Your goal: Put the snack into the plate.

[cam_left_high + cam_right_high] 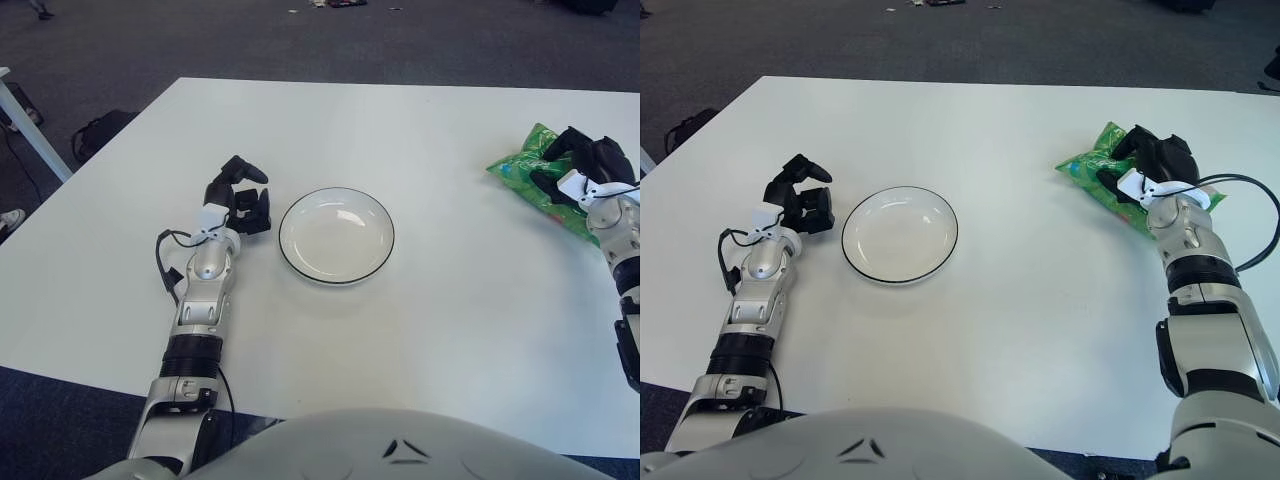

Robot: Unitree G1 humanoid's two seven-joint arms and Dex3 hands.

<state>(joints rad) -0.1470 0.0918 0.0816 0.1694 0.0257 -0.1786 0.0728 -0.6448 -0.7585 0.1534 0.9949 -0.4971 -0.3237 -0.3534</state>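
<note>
Nearest you, the white table (1020, 340) runs bare from its front edge up to the plate (900, 235), so you have open room across the whole middle. Your left hand (238, 205) shows just left of the plate, close to its rim but apart from it, its fingers loosely curled and holding nothing. The plate is white with a dark rim and has nothing in it. Farther back on your right, your right hand (1152, 172) has its black fingers (1140, 150) wrapped over the green snack (1092, 170) bag, near the table's right edge. Bare table lies between snack and plate. Beyond the far edge is dark carpet (300, 40).
</note>
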